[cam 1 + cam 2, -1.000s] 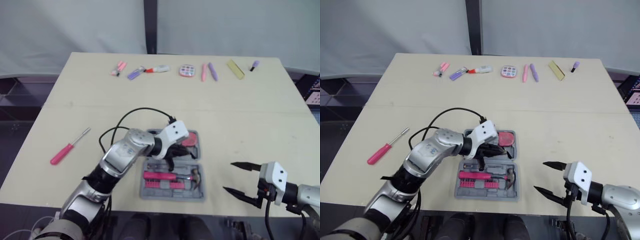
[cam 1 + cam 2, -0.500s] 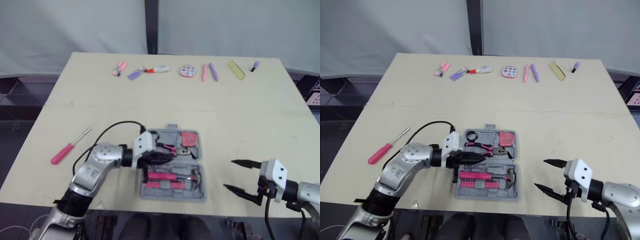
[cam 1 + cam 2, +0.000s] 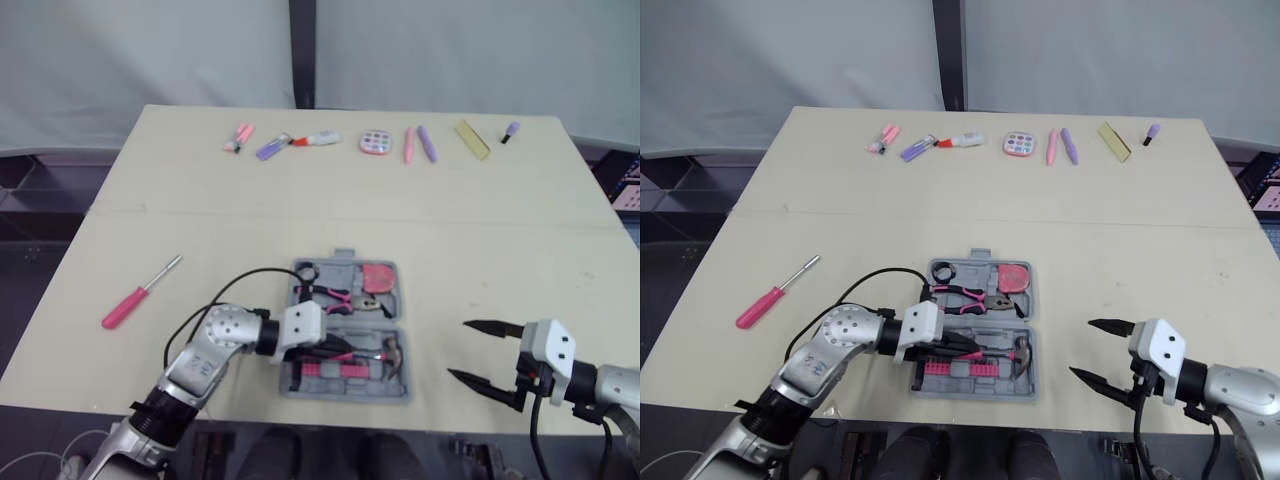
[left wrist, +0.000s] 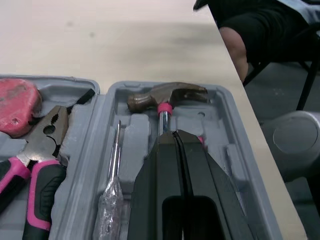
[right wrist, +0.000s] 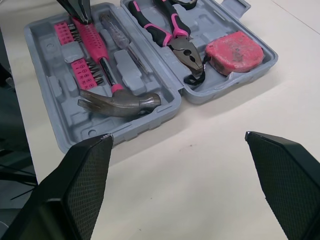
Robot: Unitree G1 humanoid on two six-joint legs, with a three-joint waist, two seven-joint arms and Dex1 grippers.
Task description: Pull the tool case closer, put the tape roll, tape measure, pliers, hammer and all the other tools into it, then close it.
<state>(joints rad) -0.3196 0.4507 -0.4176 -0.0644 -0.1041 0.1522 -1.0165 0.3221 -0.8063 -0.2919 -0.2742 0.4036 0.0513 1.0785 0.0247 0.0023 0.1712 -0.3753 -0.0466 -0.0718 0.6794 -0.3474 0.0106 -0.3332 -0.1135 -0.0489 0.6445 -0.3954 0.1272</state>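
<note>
Left claw (image 4: 175,134) closed over the hammer (image 4: 167,95) in the open case

The tool case (image 5: 125,132) sits at the counter's near edge, pliers (image 5: 170,30) and tape measure (image 5: 234,46) bedded in its slots. The left arm reaches in low from the left, fingers pressed together on nothing, probably seating the hammer. The right claw (image 3: 457,350) hovers spread wide, right of the case; a pink screwdriver (image 3: 138,293) lies out on the left, not yet packed
</note>
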